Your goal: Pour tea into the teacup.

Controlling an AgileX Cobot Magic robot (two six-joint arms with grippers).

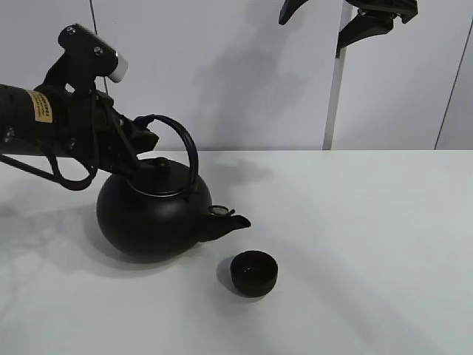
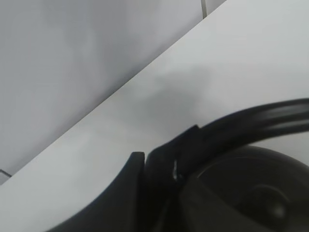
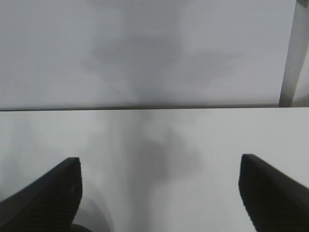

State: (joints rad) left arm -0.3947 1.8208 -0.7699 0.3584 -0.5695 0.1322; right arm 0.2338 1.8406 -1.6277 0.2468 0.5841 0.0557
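Observation:
A big round black kettle [image 1: 151,214] stands upright on the white table [image 1: 355,244], its short spout [image 1: 229,222] pointing right and slightly up. The teacup is a small black bowl standing just below and right of the spout tip. My left gripper [image 1: 140,140] is shut on the kettle's arched handle [image 1: 181,140]; the left wrist view shows the handle [image 2: 260,116] clamped by a finger [image 2: 159,164] above the lid [image 2: 260,193]. My right gripper [image 3: 159,193] hangs high at the top of the exterior view [image 1: 347,18], open and holding nothing.
A grey wall with a vertical panel seam [image 1: 334,96] stands behind the table. The table's right half [image 1: 384,222] is bare white surface.

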